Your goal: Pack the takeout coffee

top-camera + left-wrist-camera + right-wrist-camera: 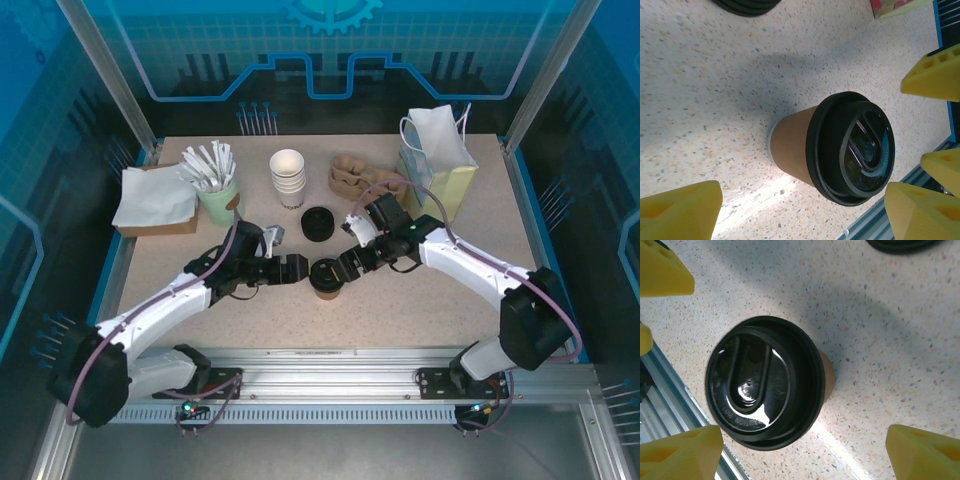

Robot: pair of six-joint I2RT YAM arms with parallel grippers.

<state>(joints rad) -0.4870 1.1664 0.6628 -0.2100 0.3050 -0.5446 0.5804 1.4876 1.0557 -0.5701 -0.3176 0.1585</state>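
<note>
The takeout coffee point(327, 277) stands upright on the speckled table point(420, 300), near the middle and toward the near edge. It has a brown paper body and a round black lid. In the wrist views we see raised marks moulded into the lid, but they are too blurred to read, and we make out no brand or label on the cup wall.

The left gripper point(298, 268) sits just beside the cup on its left with its yellow fingers point(682, 210) spread wide apart, clear of the cup. The right gripper point(345, 263) sits just beside it on the right, its fingers point(922, 452) likewise wide apart and gripping nothing.

Behind the cup lies a stack of black lids point(318, 222). Farther back are a stack of white cups point(288, 177) and a paper bag point(436, 152), on which we can read no writing.
</note>
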